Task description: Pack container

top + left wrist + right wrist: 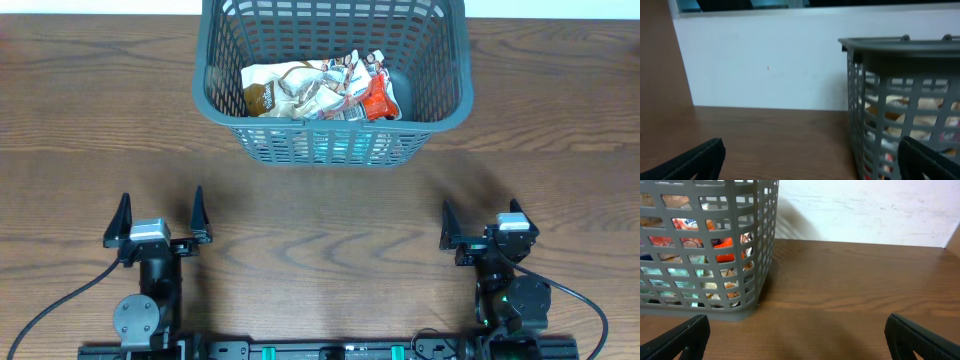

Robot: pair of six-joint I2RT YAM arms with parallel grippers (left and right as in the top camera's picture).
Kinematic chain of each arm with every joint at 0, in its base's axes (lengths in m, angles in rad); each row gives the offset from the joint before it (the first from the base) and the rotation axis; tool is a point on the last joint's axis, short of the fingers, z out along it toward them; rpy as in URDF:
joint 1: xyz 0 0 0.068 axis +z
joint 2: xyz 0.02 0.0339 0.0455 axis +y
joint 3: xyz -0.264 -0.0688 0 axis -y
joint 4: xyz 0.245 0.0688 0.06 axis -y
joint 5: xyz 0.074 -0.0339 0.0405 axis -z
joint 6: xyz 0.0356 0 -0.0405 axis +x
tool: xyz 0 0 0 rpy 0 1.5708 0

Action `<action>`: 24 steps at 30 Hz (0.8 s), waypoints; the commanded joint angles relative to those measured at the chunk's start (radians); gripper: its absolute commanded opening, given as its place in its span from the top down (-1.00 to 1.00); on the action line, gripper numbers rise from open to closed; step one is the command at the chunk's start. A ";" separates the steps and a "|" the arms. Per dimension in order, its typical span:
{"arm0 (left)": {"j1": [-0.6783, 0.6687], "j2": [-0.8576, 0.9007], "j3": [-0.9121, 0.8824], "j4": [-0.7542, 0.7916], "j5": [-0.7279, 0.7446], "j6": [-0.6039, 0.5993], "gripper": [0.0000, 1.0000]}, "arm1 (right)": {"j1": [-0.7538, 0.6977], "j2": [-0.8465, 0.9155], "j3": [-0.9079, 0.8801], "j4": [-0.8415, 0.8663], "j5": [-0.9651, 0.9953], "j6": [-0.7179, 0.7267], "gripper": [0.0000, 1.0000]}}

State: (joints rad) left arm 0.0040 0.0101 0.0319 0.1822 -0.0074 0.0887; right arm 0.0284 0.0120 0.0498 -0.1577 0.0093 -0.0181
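Note:
The container, a large dark grey slatted basket, stands at the far middle of the table with several snack packets lying inside it. In the left wrist view the container rises at the right; in the right wrist view the container fills the left side, with packets showing through its slats. My left gripper moves in the air near the front left, open and empty, well short of the basket. My right gripper sits at the front right, also open with nothing between its fingers.
The wooden table runs bare between the basket and both arms. A white wall stands behind the table's far edge. Black cables trail from the arm bases at the front edge.

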 commanded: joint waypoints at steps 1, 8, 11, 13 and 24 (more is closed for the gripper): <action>0.000 -0.008 -0.028 -0.024 -0.013 0.031 -0.97 | 0.003 -0.007 -0.007 0.001 0.009 -0.002 -0.98; -0.001 -0.008 -0.028 -0.126 -0.023 0.003 -0.97 | 0.003 -0.007 -0.007 0.001 0.009 -0.001 -0.99; -0.001 -0.008 -0.028 -0.195 -0.019 0.003 -0.97 | 0.003 -0.007 -0.007 0.001 0.009 -0.002 -0.99; -0.001 -0.008 -0.028 -0.247 -0.018 0.003 -0.97 | 0.003 -0.007 -0.007 0.001 0.009 -0.002 -0.98; -0.005 -0.006 -0.028 -0.256 -0.003 -0.126 -0.97 | 0.003 -0.007 -0.007 0.001 0.009 -0.002 -0.99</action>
State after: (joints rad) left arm 0.0036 0.0101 0.0212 -0.0288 -0.0021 0.0414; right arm 0.0284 0.0120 0.0498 -0.1577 0.0093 -0.0181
